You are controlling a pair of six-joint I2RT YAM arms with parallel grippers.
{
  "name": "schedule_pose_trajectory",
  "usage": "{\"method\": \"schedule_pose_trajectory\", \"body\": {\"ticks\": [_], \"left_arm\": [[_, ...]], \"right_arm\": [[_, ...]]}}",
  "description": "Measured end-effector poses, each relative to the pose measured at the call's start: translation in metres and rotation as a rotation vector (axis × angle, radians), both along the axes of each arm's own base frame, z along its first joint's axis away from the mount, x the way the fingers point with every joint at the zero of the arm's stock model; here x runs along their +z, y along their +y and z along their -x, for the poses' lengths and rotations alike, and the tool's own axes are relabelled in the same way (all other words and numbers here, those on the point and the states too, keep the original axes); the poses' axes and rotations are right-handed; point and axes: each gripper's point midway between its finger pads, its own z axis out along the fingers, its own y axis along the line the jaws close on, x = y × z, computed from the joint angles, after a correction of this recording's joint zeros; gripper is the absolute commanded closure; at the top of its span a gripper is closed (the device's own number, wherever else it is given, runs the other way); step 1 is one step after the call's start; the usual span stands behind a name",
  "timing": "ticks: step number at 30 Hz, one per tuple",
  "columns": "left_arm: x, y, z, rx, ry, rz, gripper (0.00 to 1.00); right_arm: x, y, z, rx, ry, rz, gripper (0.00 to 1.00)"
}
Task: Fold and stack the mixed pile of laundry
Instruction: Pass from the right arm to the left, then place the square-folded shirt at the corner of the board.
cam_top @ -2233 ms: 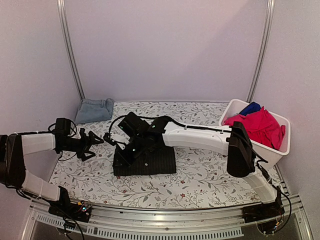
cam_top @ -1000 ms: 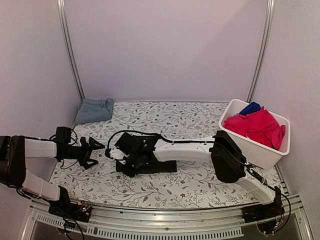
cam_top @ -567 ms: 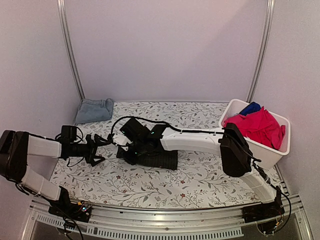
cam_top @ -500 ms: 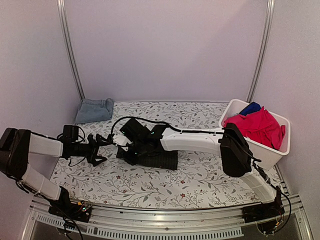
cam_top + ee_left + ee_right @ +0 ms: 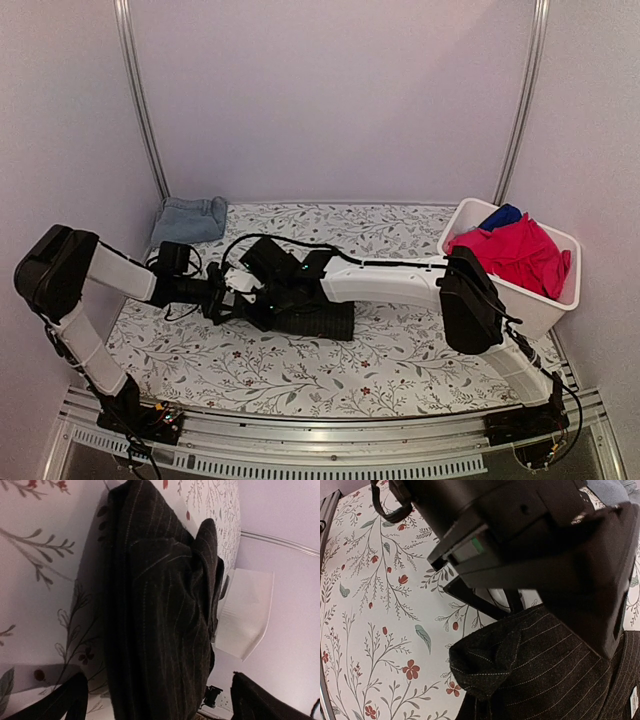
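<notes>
One floral-patterned worktop (image 5: 330, 372) carried everything. A white plastic bin (image 5: 505, 290) at its right edge held bright red-pink cloth (image 5: 515, 252) and royal blue cloth (image 5: 500, 215). A black pinstriped shirt (image 5: 318, 318) lay bunched near the middle, and a folded light blue denim piece (image 5: 188, 219) sat in the far left corner. The left end effector (image 5: 226, 301), fingers spread wide, faced the shirt's left end. The right end effector (image 5: 258, 296) hung over that end, and it gripped the shirt.
</notes>
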Motion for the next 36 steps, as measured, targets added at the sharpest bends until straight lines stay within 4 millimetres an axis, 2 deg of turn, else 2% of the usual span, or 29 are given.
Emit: {"method": "schedule_pose_trajectory", "body": {"ticks": [3,7,8,10,13,16,18,22,24,27,30,32,34,36], "left_arm": [[-0.001,-0.017,-0.007,-0.043,-0.016,0.002,0.14],[-0.008,-0.036,-0.010,-0.091,-0.024,0.004,0.37],[-0.010,-0.039,-0.010,-0.100,-0.020,0.006,0.46],[-0.015,-0.042,-0.009,-0.110,-0.015,0.008,0.71],[-0.021,-0.043,-0.007,-0.125,-0.009,0.001,1.00],[-0.018,-0.044,-0.014,-0.151,-0.034,-0.031,1.00],[-0.012,-0.046,-0.026,-0.167,-0.064,-0.062,1.00],[0.000,-0.047,-0.053,-0.191,-0.129,-0.147,1.00],[0.002,-0.046,-0.064,-0.205,-0.154,-0.198,1.00],[0.003,-0.043,-0.084,-0.228,-0.177,-0.290,1.00],[0.007,-0.037,-0.112,-0.239,-0.211,-0.391,1.00],[0.012,-0.032,-0.132,-0.239,-0.240,-0.450,1.00],[0.018,-0.023,-0.150,-0.232,-0.257,-0.507,1.00],[0.026,-0.013,-0.171,-0.218,-0.281,-0.561,1.00]], "right_arm": [[0.001,0.001,0.000,0.000,-0.001,-0.004,1.00],[0.001,0.001,0.000,0.001,-0.003,-0.005,1.00],[0.001,0.001,0.000,0.001,-0.004,-0.005,0.99],[0.000,0.000,0.000,0.003,-0.005,-0.002,0.96],[-0.006,-0.002,0.001,0.006,-0.004,0.010,0.78],[-0.009,-0.008,0.000,-0.003,-0.009,0.022,0.56],[-0.006,-0.016,-0.002,-0.025,-0.013,0.032,0.44],[0.014,-0.037,-0.010,-0.089,-0.001,0.019,0.22],[0.033,-0.059,-0.017,-0.130,0.012,-0.001,0.12],[0.073,-0.096,-0.034,-0.207,0.011,-0.068,0.07],[0.114,-0.138,-0.048,-0.288,0.005,-0.145,0.06],[0.133,-0.159,-0.054,-0.330,-0.001,-0.190,0.05],[0.143,-0.178,-0.058,-0.364,-0.007,-0.215,0.05],[0.142,-0.192,-0.058,-0.385,-0.001,-0.214,0.04]]}}
